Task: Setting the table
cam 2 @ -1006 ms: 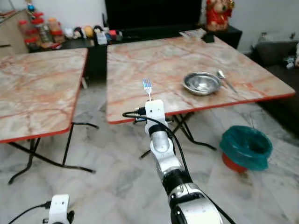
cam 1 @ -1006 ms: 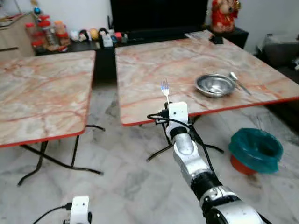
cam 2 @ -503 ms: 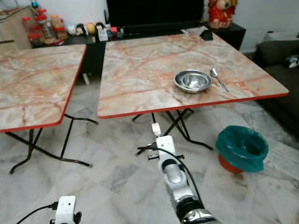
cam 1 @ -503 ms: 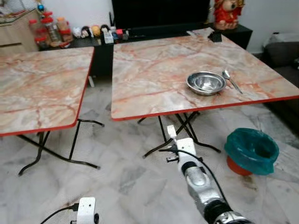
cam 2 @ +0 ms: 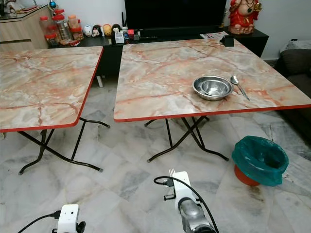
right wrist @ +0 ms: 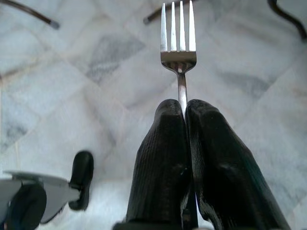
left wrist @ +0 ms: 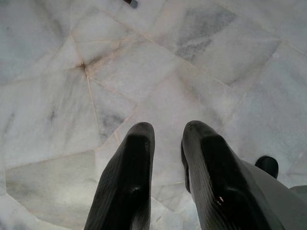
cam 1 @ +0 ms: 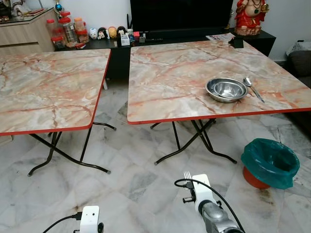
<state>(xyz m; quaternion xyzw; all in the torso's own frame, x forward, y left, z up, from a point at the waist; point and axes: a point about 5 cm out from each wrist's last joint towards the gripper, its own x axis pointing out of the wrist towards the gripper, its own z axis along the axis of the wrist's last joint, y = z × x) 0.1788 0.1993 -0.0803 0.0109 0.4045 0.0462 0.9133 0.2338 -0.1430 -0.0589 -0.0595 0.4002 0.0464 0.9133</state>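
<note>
Steel four-tined fork pinched by right end effector, round metal bowl on marble-patterned table

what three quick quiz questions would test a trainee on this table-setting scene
1. True or false: the right pincer is shut on the silver metal fork.
2. What lies just right of the round steel bowl on the marble-patterned table?
3. The teal-lined bin stands: A on the table, B on the floor, C under the left table.

Key: 1 true; 2 a silver spoon; 3 B.
</note>
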